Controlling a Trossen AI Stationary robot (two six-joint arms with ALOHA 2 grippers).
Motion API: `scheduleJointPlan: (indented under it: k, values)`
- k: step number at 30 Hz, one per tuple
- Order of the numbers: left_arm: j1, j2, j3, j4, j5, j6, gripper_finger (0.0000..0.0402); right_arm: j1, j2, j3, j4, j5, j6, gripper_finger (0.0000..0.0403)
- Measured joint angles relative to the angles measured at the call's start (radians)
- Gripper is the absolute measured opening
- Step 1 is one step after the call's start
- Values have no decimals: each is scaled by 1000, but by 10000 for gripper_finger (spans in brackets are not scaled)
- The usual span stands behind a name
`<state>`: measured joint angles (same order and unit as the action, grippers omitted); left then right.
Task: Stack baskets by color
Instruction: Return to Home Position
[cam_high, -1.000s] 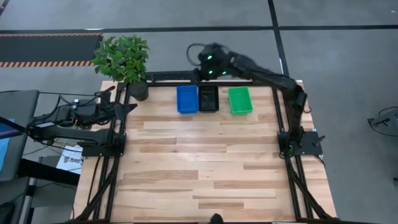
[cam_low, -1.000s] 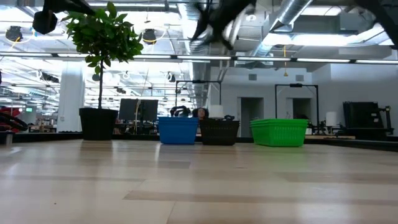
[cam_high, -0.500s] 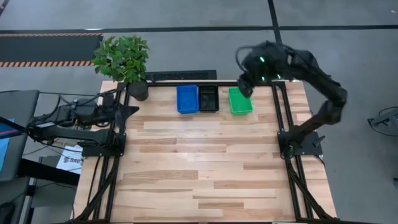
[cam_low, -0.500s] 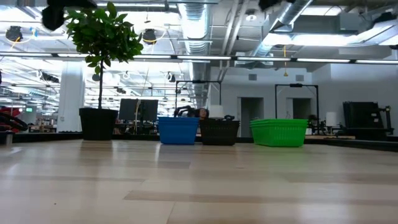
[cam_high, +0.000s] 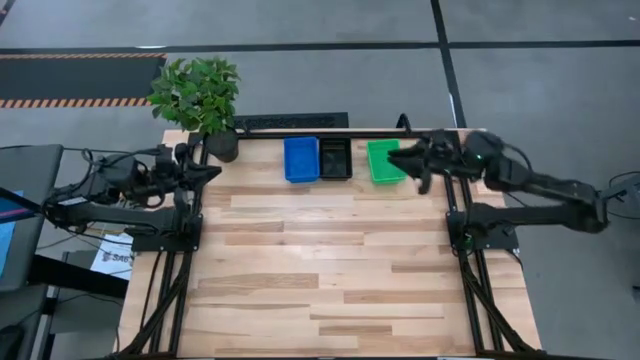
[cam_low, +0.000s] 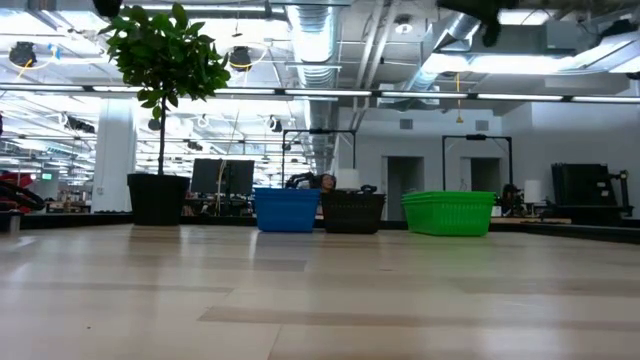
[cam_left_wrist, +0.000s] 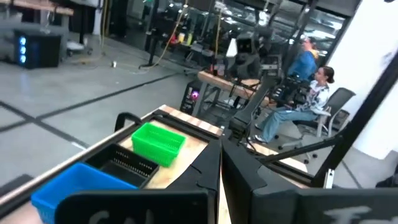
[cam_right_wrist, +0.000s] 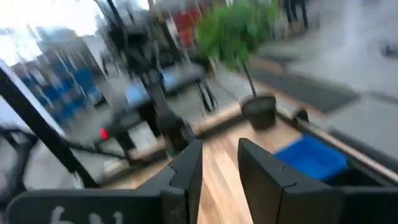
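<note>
Three sets of baskets stand in a row on the table's far edge: blue, black and green. They show again as blue, black and green. My right gripper hangs high over the green baskets' right side, pointing level toward the table's left. Its fingers are open with nothing between them. My left gripper waits high at the far left, shut and empty, its fingers pointing level toward the baskets.
A potted plant stands on the table's far left corner, beside my left gripper. Black frame rails run along both sides of the table. The wooden top lies bare in front of the baskets.
My right gripper has swung from above the far edge behind the black baskets toward the table's right edge, staying high, and now hangs over the green baskets' right side. My left gripper has risen a little and rolled about its own line. The baskets have not moved.
</note>
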<state>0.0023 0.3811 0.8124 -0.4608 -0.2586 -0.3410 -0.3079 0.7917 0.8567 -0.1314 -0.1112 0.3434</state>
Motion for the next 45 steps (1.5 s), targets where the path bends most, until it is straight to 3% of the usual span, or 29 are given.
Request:
scheduleJointPlan:
  k: [4, 9, 16, 22, 28, 38, 45]
  values:
    - [0, -8, 0, 2, 21, 54, 0, 49, -196, -250, 219, 4, 35, 123]
    - [1, -33, -69, 22, 20, 85, 0, 105, -410, -459, 320, 31, 52, 123]
    - [1, -157, -327, 188, 97, 36, 0, 187, -618, -636, 353, 74, 33, 123]
    - [1, -364, -491, 184, 97, -32, 0, 224, -742, -739, 352, 114, 25, 123]
    - [0, -344, -520, 131, 82, -7, 0, 254, -791, -842, 409, 116, -27, 123]
    - [1, -377, -523, 30, -21, 49, 0, 255, -773, -848, 302, 149, -106, 123]
    - [0, -378, -624, 103, -22, 2, 0, 255, -772, -849, 226, 165, -107, 123]
